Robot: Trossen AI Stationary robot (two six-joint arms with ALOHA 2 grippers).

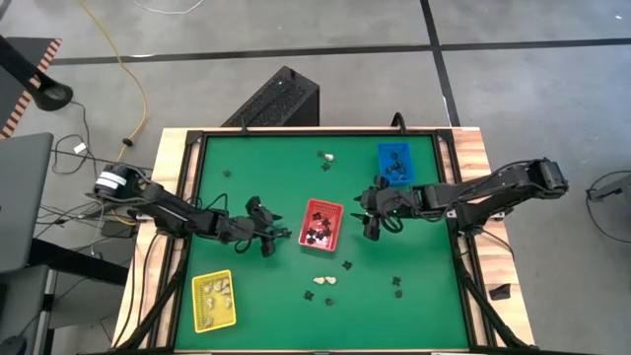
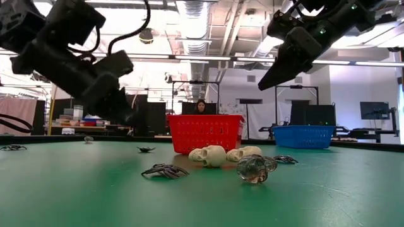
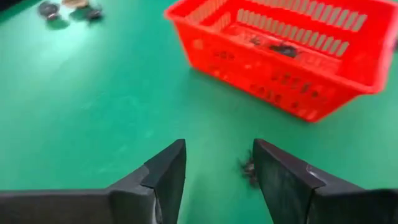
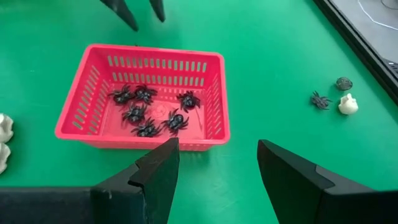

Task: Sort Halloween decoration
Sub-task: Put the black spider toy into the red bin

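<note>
A red tray [image 1: 320, 225] at the table's middle holds several black spiders [image 4: 149, 112]. My left gripper [image 1: 274, 237] hovers open just left of it. One black spider [image 3: 249, 169] lies on the green mat between its fingers, close to one finger [image 3: 280, 180]. My right gripper [image 1: 373, 225] hangs open to the right of the red tray, with nothing between its fingers [image 4: 217, 149]. Cream skulls [image 2: 211, 156] and a black spider [image 2: 165, 171] lie loose on the mat near the front edge. My left gripper stands open over the mat, with the small black spider [image 3: 247, 167] lying right beside the inner side of one finger. I cannot tell whether that finger touches it. The spider rests on the mat.
A yellow tray [image 1: 214, 299] with cream pieces sits front left, and a blue tray [image 1: 394, 163] far right. More loose pieces lie at the far middle [image 1: 325, 156] and front right [image 1: 398, 286]. A raised dark rim [image 1: 187, 197] frames the mat.
</note>
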